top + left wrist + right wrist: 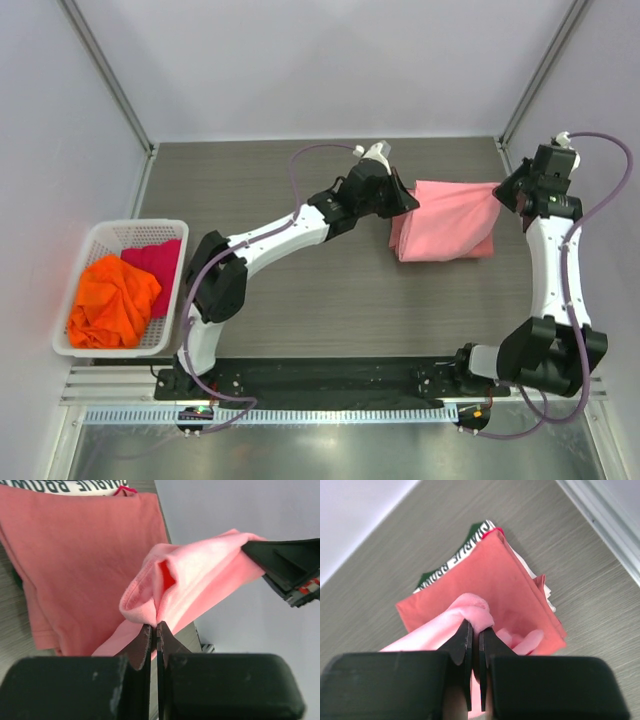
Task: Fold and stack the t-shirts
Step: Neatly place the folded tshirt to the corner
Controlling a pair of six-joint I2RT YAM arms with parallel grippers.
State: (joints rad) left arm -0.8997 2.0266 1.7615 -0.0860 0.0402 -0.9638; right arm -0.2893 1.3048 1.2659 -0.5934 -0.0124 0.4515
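A light pink t-shirt (455, 215) hangs stretched between my two grippers above a folded stack. My left gripper (408, 200) is shut on its left edge, seen in the left wrist view (155, 626) with the pink t-shirt (200, 580) bunched at the tips. My right gripper (505, 192) is shut on its right edge, also in the right wrist view (476, 628), pinching the pink t-shirt (472, 610). Below lies a folded salmon-red t-shirt (490, 575), also in the left wrist view (75, 560), on top of a green and white printed garment (452, 557).
A white lattice basket (100, 235) stands at the table's left edge. It holds a crumpled orange t-shirt (112, 300) and a magenta t-shirt (158, 262). The enclosure's right wall and frame post (530, 80) are close to my right gripper.
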